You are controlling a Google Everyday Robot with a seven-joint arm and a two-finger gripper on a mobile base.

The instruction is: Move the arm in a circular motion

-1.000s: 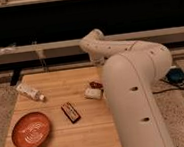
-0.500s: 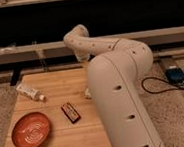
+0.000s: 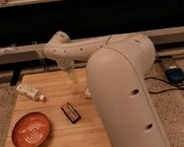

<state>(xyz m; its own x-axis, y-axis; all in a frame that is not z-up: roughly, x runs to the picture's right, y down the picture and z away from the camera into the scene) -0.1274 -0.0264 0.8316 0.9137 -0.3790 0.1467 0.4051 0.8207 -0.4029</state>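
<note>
swung leftward since the earlier frame, the arm (image 3: 122, 84) is held bent over the worktop (image 3: 88, 134), its hand (image 3: 74, 79) hanging clear above it for free circling; whether the hand is open or closed cannot be told.

no legible text or labels anywhere

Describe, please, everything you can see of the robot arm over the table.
The arm is smooth, cream-white, built of thick rounded tube segments with small dark screw holes. Its largest segment fills the near foreground; a slimmer one reaches across to a bend, then drops, tapering to the gripper, which hangs over the far middle of the wooden table.
</note>
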